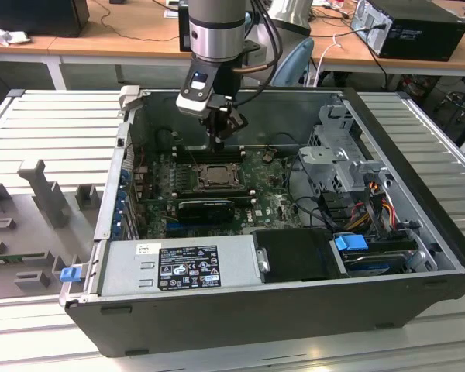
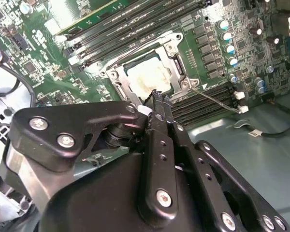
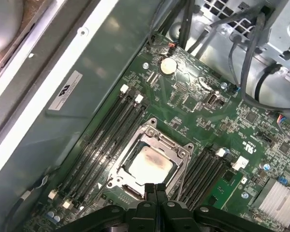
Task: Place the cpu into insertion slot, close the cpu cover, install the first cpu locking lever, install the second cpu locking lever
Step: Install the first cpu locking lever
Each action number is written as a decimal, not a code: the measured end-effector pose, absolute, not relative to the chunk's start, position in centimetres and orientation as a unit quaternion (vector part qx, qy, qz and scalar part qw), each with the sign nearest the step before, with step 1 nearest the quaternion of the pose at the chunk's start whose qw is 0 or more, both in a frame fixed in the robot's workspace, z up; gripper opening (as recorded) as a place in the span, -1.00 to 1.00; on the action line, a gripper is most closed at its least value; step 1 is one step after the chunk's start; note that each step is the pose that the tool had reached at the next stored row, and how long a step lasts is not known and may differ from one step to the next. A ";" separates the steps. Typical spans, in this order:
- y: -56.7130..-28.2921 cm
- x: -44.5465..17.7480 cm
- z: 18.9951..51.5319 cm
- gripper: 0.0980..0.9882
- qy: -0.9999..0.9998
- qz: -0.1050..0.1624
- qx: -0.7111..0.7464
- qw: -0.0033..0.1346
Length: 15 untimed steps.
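Observation:
The cpu (image 3: 149, 164) lies in the insertion slot (image 1: 215, 177) on the green motherboard, its pale metal top showing through the window of the cpu cover (image 3: 176, 147). The cover lies flat over the chip (image 2: 150, 77). A thin metal locking lever (image 2: 217, 98) juts out sideways from one corner of the socket. My gripper (image 1: 221, 130) hangs just above the socket's far edge in the exterior view. In both wrist views its black fingertips (image 3: 156, 189) are pressed together with nothing between them, close to the socket's rim (image 2: 159, 99).
Long black memory slots (image 3: 106, 130) flank the socket on both sides. A black card (image 1: 207, 208) sits nearer the front, and a power supply (image 1: 178, 267) fills the case's front. Cables and a drive cage (image 1: 349, 167) crowd the exterior view's right. The case wall (image 3: 87, 72) stands close behind.

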<state>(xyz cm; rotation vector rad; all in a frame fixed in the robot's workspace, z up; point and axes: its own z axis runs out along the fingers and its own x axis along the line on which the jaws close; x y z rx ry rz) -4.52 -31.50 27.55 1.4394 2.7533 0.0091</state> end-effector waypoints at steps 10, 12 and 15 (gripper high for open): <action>-31.5 -4.5 27.5 -0.98 0.916 0.004 0.401 0.017; -31.5 -4.5 27.5 -0.98 0.919 0.004 0.395 0.017; -31.5 -4.5 27.5 -0.98 0.923 0.004 0.385 0.017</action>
